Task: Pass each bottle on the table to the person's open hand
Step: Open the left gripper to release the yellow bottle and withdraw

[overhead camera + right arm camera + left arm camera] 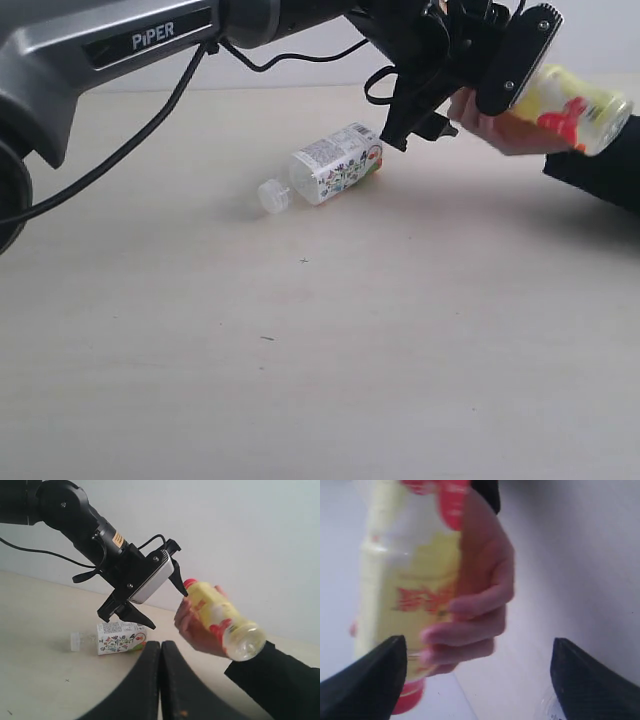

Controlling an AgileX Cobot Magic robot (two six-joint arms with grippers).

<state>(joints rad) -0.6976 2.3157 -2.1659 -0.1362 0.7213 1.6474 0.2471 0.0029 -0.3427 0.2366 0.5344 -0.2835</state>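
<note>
Soft, even light fills the exterior view. The pale worktop looks slightly washed, and a faint, diffuse shadow lies on it just beside the square bottle. In the left wrist view the yellow bottle and hand are heavily blurred, their colours smeared, and the left pincer's fingers are near-black shapes. The right wrist view is sharper, with a bright wall; the right pincer, close to the lens, is dark and soft-edged.

The person's hand held the blurred yellow bottle with fingers curled around it, its red cap towards the left gripper and a black cuff beyond the wrist, while the left gripper stood spread wide and clamped nothing over the pale table.
</note>
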